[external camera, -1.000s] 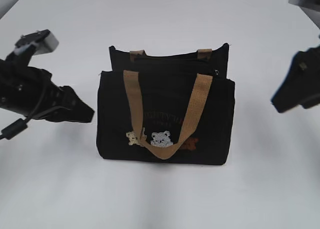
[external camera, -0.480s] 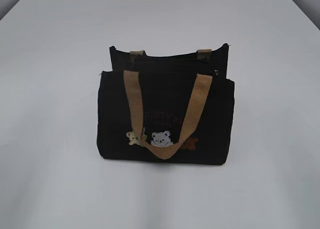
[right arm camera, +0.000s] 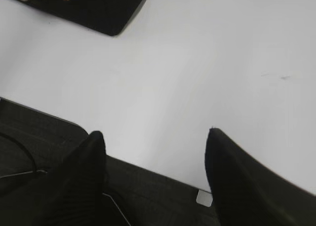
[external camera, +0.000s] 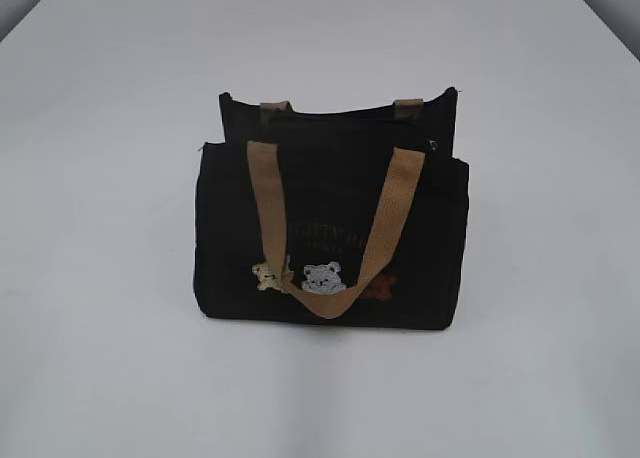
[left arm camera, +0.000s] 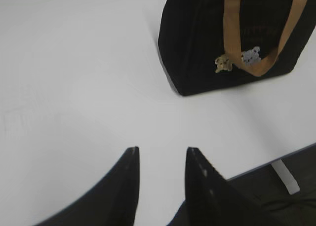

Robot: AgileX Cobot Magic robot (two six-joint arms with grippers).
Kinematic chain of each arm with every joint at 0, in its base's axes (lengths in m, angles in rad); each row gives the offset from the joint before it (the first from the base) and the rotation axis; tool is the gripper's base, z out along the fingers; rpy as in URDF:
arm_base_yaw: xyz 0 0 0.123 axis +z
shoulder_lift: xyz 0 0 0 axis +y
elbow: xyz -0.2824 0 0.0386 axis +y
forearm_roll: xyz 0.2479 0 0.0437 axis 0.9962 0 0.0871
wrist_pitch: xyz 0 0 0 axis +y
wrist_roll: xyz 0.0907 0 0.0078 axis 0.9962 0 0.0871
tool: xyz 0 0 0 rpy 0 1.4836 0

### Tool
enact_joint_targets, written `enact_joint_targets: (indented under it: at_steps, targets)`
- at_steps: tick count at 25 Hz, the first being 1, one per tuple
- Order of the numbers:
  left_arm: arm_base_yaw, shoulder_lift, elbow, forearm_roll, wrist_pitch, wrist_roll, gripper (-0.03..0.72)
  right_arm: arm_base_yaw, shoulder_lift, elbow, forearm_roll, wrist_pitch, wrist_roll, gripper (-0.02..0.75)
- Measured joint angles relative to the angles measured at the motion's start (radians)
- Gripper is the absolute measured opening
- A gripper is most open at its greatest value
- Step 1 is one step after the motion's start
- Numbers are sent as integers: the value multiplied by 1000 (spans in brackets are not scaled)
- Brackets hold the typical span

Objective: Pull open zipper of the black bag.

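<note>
While both arms sit out of the exterior view, the scene reads as follows.

Black bag (external camera: 330, 228): upright at the middle of the white table (external camera: 110, 358), front panel facing the camera.
Zipper (external camera: 340, 118): dark line along the top edge, between the two panels; small metal pull at its right end, detail too fine to read.
Handles: near tan handle (external camera: 330, 233) hangs down over the front, its loop crossing the bear patches (external camera: 322, 276); far handle shows only as two tan stubs.
Left gripper (left arm camera: 160, 159): fingers apart with a narrow gap, nothing between them, over bare table, well apart from the bag, near the table's edge.
Right gripper (right arm camera: 155, 142): fingers spread wide, empty, at the table's edge; a bag corner shows far left.
</note>
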Motion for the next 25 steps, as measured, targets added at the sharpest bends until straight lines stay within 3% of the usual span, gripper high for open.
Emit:
enact_joint_targets:
  at_steps: [9,21,25]
  targets:
    - [0,-91,3,4,3,-2,236,0,-195,1,-1,-5,3,419]
    - [7,-92,3,6,3,-3,236,0,-200,2,-4,-6,8,379]
    - [109,-93,3,5,3,-3,236,-27,-200,2,-3,-6,8,379]
